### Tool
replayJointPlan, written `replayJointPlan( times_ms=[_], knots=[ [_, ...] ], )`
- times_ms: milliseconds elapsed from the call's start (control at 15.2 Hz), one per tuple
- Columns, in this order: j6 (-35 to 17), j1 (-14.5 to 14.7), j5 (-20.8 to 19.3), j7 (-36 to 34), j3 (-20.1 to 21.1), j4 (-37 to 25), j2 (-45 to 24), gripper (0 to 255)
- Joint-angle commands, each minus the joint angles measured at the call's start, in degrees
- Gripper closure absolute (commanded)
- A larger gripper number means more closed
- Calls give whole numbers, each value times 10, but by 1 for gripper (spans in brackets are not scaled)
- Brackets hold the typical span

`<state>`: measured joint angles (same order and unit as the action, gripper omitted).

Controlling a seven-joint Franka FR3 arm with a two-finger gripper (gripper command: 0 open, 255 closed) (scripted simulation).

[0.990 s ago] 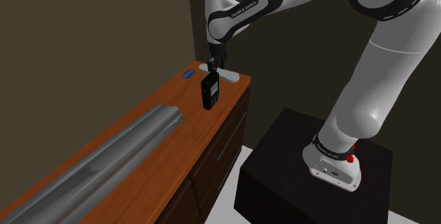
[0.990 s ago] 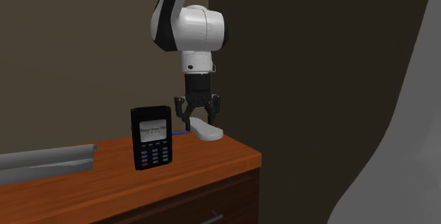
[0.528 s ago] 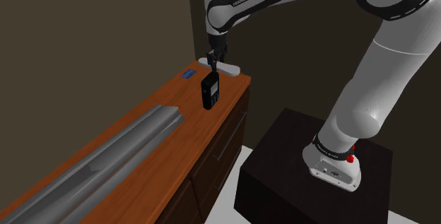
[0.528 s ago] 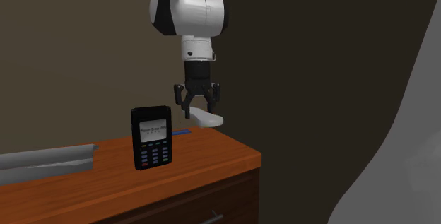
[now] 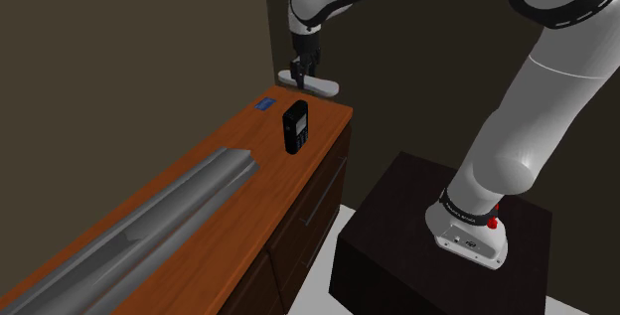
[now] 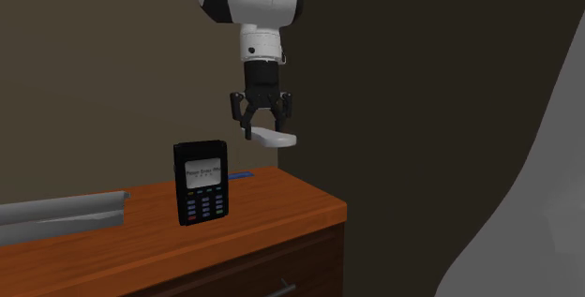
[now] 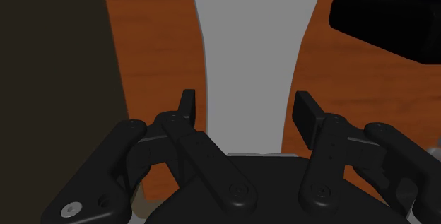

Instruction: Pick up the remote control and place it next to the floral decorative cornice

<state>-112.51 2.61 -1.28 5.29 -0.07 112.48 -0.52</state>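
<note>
Hovering above the dresser [image 6: 281, 201], end effector [image 6: 263, 126] pinching a flat, plain pale-grey remote control [image 6: 275, 139]

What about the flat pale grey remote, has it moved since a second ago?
Yes: the remote rose off the brown wooden cabinet top, clasped in the black gripper.

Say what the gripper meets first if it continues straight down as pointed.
Probably the bare wooden cabinet top, beneath the pale remote the gripper clasps; the black handset stands aside.

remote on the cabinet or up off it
Up off it: the remote hangs clasped between the fingers, with a clear gap between it and the cabinet top.
</note>
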Motion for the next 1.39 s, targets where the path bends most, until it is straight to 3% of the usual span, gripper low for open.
replayJointPlan(
  times_ms=[0, 198, 1320],
  knots=[
    [17, 0, 0, 0, 0, -13, 4, 255],
    [34, 0, 0, 1, 0, -27, 7, 255],
    [41, 109, -2, -218, 109, -56, -19, 255]
  ],
)
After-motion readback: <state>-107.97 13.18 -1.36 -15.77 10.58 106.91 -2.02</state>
